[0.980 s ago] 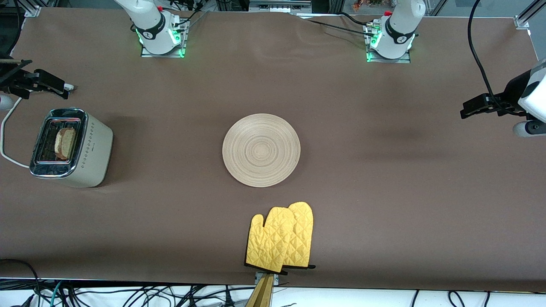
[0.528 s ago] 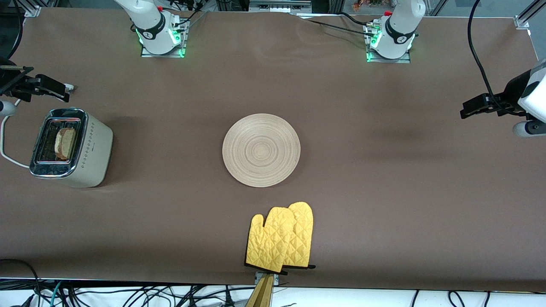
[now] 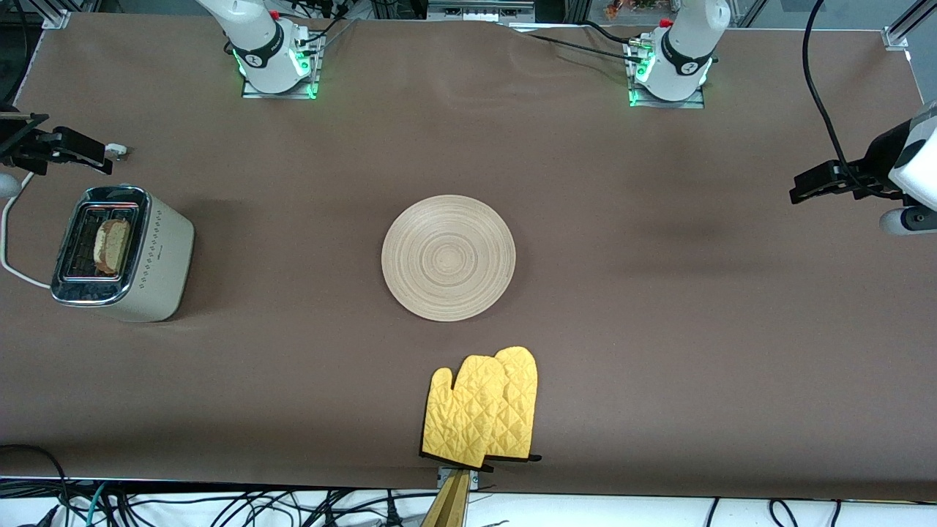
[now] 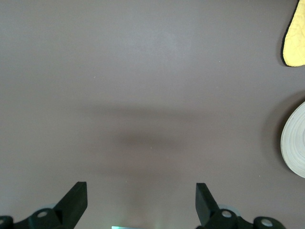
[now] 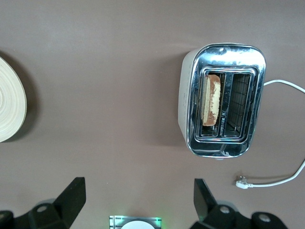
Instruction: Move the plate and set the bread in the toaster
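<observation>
The cream toaster point(image 3: 139, 256) stands at the right arm's end of the table. The bread slice point(image 3: 112, 245) stands upright in one of its slots. Both also show in the right wrist view, the toaster point(image 5: 188, 102) and the bread point(image 5: 211, 98). The pale wood plate point(image 3: 448, 257) lies bare at the table's middle. My right gripper point(image 3: 91, 152) hangs open and empty over the table by the cord's plug point(image 3: 117, 151); its fingers point(image 5: 71, 193) are wide apart. My left gripper point(image 3: 805, 187) waits open and empty over the left arm's end of the table; its fingers point(image 4: 76, 198) are wide apart.
A pair of yellow oven mitts point(image 3: 483, 410) lies nearer the front camera than the plate, at the table's edge. The toaster's white cord point(image 3: 11, 241) loops beside the toaster at the table's end. The left wrist view shows the plate's rim point(image 4: 295, 143) and a mitt tip point(image 4: 295, 38).
My right gripper has drifted a little toward the right arm's end of the table, away from the toaster. The left arm, plate, bread and toaster have not moved.
</observation>
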`<state>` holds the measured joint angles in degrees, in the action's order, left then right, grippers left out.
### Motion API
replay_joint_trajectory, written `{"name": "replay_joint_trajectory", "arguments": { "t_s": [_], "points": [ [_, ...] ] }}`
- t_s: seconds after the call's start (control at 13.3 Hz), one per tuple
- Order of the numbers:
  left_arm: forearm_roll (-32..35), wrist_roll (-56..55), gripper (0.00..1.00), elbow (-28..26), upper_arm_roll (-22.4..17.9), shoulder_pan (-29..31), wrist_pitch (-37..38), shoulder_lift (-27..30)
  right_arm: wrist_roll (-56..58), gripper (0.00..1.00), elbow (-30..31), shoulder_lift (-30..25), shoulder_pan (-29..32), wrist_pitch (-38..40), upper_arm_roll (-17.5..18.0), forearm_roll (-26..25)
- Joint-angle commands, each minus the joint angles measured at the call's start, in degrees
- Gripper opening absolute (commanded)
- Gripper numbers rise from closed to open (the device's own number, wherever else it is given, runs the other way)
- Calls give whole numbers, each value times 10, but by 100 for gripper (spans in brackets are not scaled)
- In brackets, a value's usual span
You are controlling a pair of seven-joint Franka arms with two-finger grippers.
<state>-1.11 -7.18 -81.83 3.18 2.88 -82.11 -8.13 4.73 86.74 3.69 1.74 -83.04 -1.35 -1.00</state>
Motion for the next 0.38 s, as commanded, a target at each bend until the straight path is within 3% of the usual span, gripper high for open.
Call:
{"name": "replay_joint_trajectory", "arguments": {
  "t_s": [0.0, 0.3],
  "points": [
    [-14, 8, 100, -1, 1, 2, 5, 3, 8, 100, -3, -2, 3, 7, 6, -1],
    [-14, 8, 100, -1, 1, 2, 5, 3, 7, 100, -5, 0, 5, 7, 5, -1]
  ]
}}
